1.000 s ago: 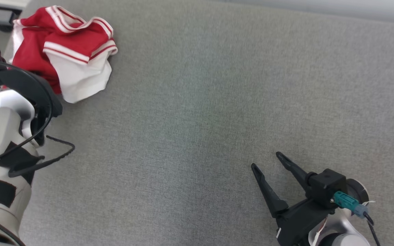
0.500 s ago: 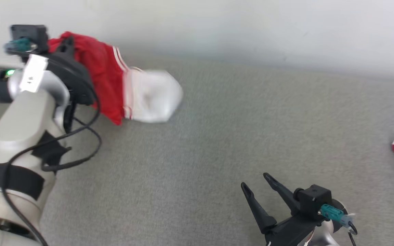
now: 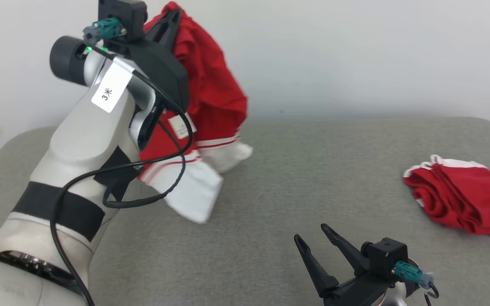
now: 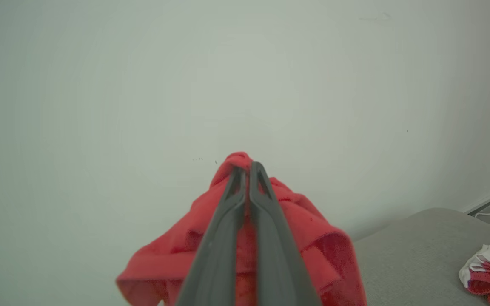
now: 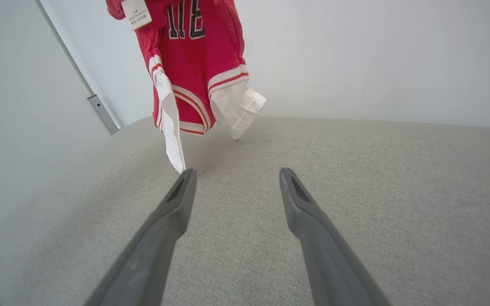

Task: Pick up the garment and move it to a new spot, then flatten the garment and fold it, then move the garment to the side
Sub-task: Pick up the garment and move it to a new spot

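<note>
The garment (image 3: 213, 91) is red with white striped hems and black lettering. It hangs from my raised left gripper (image 3: 173, 16), which is shut on its top fold high at the upper left. In the left wrist view the left gripper (image 4: 247, 168) pinches the red garment (image 4: 313, 238) between closed fingers. In the right wrist view the garment (image 5: 194, 55) dangles ahead, its white hems low over the grey padded table (image 5: 355, 170). My right gripper (image 3: 311, 231) is low at the front, open and holding nothing. Its fingers (image 5: 177, 204) are spread wide.
A second red and white garment (image 3: 462, 199) lies folded on the grey table (image 3: 313, 170) at the right, also seen as a folded stack (image 4: 489, 272) in the left wrist view. A pale wall (image 3: 355, 51) stands behind the table. My left forearm (image 3: 83, 140) crosses the left side.
The head camera has tilted up. My left arm has lifted the garment off the table, and it now hangs unfurled. The right gripper stays open but has risen a little.
</note>
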### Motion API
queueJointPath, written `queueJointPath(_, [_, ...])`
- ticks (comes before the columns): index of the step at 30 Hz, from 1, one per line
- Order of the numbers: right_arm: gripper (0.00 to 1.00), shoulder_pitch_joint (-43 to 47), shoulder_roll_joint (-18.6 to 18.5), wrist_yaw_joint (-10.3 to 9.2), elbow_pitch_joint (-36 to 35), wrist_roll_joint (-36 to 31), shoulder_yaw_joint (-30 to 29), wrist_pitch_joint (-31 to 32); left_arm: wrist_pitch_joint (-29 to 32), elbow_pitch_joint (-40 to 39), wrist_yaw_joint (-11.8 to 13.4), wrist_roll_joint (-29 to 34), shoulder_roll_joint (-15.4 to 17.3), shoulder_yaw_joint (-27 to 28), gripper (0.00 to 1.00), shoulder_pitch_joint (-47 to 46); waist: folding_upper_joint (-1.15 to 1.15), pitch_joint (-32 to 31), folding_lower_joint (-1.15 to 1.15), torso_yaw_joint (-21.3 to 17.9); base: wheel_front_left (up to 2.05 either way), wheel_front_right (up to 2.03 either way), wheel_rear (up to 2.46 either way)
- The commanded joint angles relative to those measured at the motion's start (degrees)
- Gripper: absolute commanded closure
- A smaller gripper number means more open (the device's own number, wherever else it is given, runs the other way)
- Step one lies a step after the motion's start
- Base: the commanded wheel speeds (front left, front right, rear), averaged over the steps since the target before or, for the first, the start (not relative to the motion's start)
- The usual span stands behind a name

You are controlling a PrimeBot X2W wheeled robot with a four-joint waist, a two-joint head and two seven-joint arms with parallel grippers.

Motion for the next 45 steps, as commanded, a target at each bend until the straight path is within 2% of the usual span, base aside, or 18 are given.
queueJointPath(1, [0.00,-0.60,-0.06,-0.12,0.31,0.39,-0.21,-0.55,-0.02,-1.33,-0.12,-0.84,-0.43,-0.27,1.00,-1.31,0.01,-2.40,0.01,-6.04,0.00,0.00,0.00])
queueJointPath(8, [0.00,-1.31,-0.07,-0.11,1.22,0.38,-0.62,-1.52,1.61,-9.49,0.30,-3.90,-1.09,-2.08,1.00,-1.52,0.01,-1.96,0.01,-11.55,0.00,0.00,0.00])
queueJointPath(13, [0.00,-1.71,-0.06,-0.12,1.14,0.06,-1.75,-1.98,7.08,-16.61,4.47,-7.67,-0.90,-5.17,1.00,1.94,0.01,-1.07,0.01,-12.96,0.00,0.00,0.00])
queueJointPath(17, [0.00,-1.44,-0.05,-0.12,0.83,-0.31,-2.87,-2.26,11.36,-19.38,8.10,-8.96,-0.82,-6.77,1.00,5.56,0.01,-0.24,0.01,-12.20,0.00,0.00,0.00])
queueJointPath(18, [0.00,-1.35,-0.04,-0.11,0.67,-0.43,-3.02,-2.19,13.14,-19.41,9.40,-9.58,0.00,-7.12,1.00,7.87,0.01,0.13,0.01,-11.53,0.00,0.00,0.00])
queueJointPath(20, [0.00,-1.41,-0.04,-0.12,0.47,-0.39,-3.03,-2.14,14.74,-19.09,10.36,-10.11,1.02,-7.48,1.00,10.13,0.01,0.43,0.01,-10.81,0.00,0.00,0.00])
queueJointPath(31, [0.00,-2.14,-0.05,-0.12,0.52,0.01,-2.91,-2.09,19.51,-13.55,14.12,-10.56,6.77,-9.36,1.00,19.27,0.01,1.57,0.01,-6.66,0.00,0.00,0.00])
queueJointPath(37, [0.00,-2.36,-0.05,-0.12,0.78,0.34,-2.54,-2.11,19.07,-10.77,14.07,-9.96,8.75,-10.34,1.00,21.60,0.01,1.65,0.01,-5.57,0.00,0.00,0.00])
queueJointPath(38, [0.00,-2.43,-0.05,-0.12,0.82,0.38,-2.50,-2.13,18.85,-10.33,13.90,-9.90,9.05,-10.53,0.76,21.99,0.01,1.61,0.01,-5.45,0.00,0.00,0.00])
queueJointPath(39, [0.00,-2.45,-0.05,-0.12,0.90,0.42,-2.47,-2.15,18.36,-10.00,13.60,-9.90,9.22,-10.64,0.58,22.30,0.01,1.55,0.01,-5.36,0.00,0.00,0.00])
queueJointPath(40, [0.00,-2.47,-0.05,-0.12,1.00,0.46,-2.44,-2.17,18.15,-9.52,13.86,-10.05,9.39,-10.60,0.00,22.66,0.01,1.47,0.01,-5.27,0.00,0.00,0.00])
queueJointPath(45, [0.00,-2.37,-0.05,-0.12,1.34,0.59,-2.46,-2.28,17.50,-7.86,13.43,-10.84,9.99,-10.54,0.00,24.45,0.01,1.02,0.01,-4.84,0.00,0.00,0.00])
